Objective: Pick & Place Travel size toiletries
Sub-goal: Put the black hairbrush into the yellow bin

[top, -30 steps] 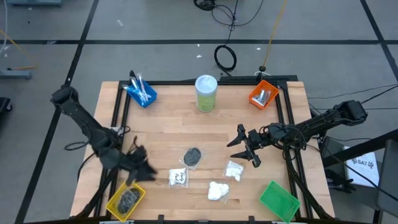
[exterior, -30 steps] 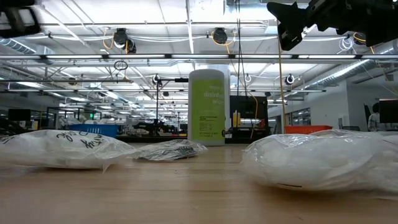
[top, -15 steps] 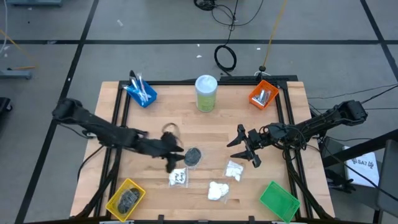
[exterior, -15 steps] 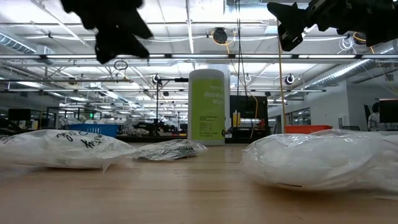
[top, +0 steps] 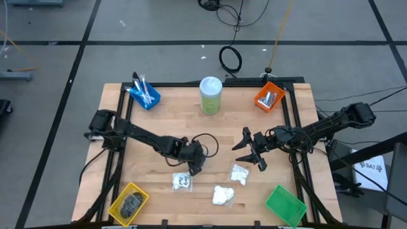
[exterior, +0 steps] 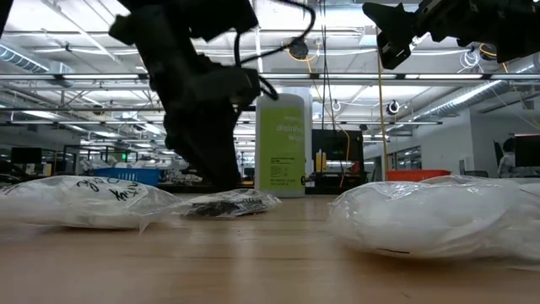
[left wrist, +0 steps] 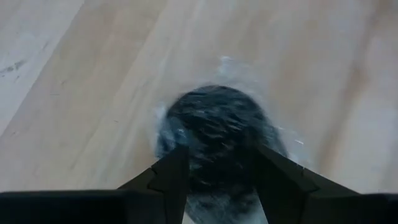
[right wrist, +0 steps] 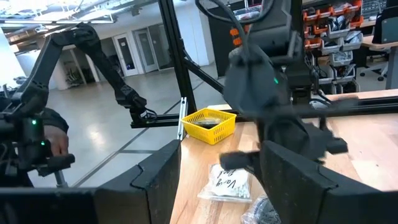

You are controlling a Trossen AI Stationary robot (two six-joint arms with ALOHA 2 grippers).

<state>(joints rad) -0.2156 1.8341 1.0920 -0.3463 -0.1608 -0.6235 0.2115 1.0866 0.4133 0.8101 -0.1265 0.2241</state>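
My left gripper is down at the table's middle, open, over a dark grey disc in a clear packet. In the left wrist view its two fingers stand on either side of the disc. The packet lies flat on the wood. Three white packets lie nearer the table's near edge. My right gripper hovers open, high above the table right of the middle. My left gripper comes at the dark disc packet from above, pointing down, with one finger on each side of the disc's near part. The packet lies flat on the table. I cannot tell whether the fingers touch it.
A tall pale-green canister stands at the far middle. A blue bin with sticks is far left, and an orange bin with silver tubes is far right. A yellow bin holding a dark disc is near left, and a green bin is near right.
My left arm has swung from above the yellow bin at the near left toward the table's middle and come down over the dark disc packet. The packets have not moved.
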